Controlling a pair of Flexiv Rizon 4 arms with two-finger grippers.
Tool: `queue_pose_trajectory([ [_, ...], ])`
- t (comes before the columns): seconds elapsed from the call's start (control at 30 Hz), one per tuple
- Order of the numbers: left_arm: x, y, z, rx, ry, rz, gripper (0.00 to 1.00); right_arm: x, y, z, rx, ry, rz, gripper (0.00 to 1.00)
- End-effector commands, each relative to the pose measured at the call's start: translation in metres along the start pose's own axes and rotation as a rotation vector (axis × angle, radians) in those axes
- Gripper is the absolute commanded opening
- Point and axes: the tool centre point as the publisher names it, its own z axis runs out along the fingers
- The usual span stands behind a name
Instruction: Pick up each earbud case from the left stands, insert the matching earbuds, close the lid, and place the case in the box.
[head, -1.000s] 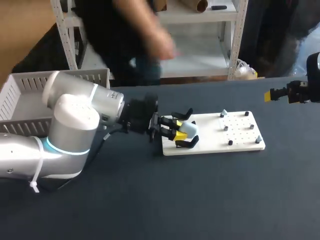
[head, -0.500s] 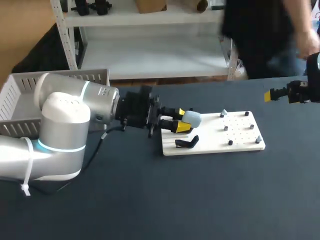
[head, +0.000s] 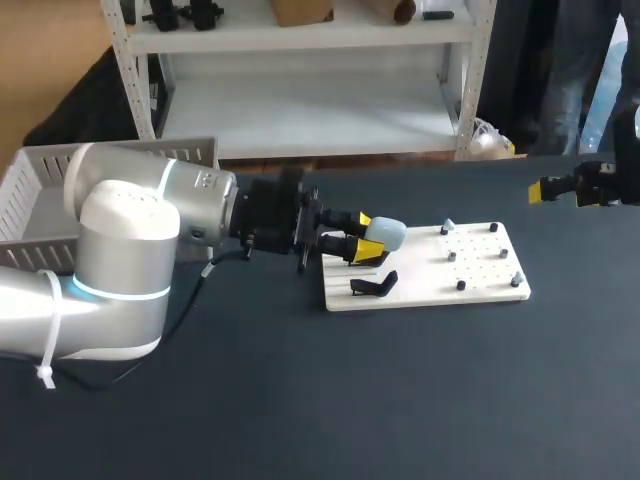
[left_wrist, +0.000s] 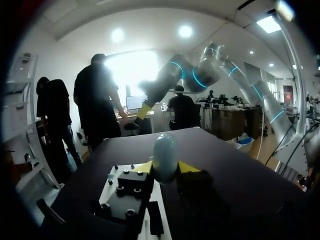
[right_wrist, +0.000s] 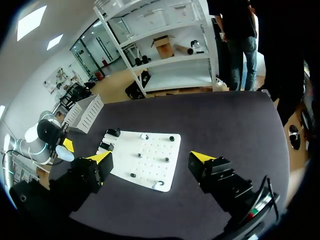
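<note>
1. Table (head: 400, 400): dark top, matt, smooth.
2. Board (head: 480, 275): white, matt, looks like plastic.
3. Case (head: 385, 232): pale blue plastic, smooth, slight sheen.
4. Left arm (head: 130, 230): silver shell, smooth, glossy.
5. Box (head: 30, 190): pale slatted plastic, matt.
6. Stand (head: 375, 286): black, matt, plastic-looking.

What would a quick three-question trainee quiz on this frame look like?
1. True or false: the left hand is shut on the earbud case.
2. Pick one. The right hand is: A) holding an earbud; B) open, empty, away from the white board; C) pressing on a stand.
3. Short answer: what colour is that case?
Key: 1 true; 2 B; 3 light blue.
</note>
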Motion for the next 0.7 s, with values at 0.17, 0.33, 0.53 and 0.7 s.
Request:
queue_pose_trajectory([
  [0.17, 0.001, 0.000, 0.000, -0.001, -0.002, 0.001, 0.00, 0.000, -0.002, 0.001, -0.007, 0.001, -0.002, 1.00],
  [0.33, 0.002, -0.009, -0.004, -0.030, -0.016, 0.002, 0.00, 0.000, -0.002, 0.001, -0.007, 0.001, -0.002, 1.00],
  [0.53, 0.004, -0.014, 0.006, -0.010, -0.097, 0.002, 0.00, 0.000, -0.002, 0.001, -0.007, 0.001, -0.002, 1.00],
  [0.7, 0.004, -0.009, 0.016, 0.019, -0.130, 0.003, 0.00, 0.000, -0.002, 0.001, -0.007, 0.001, -0.002, 1.00],
])
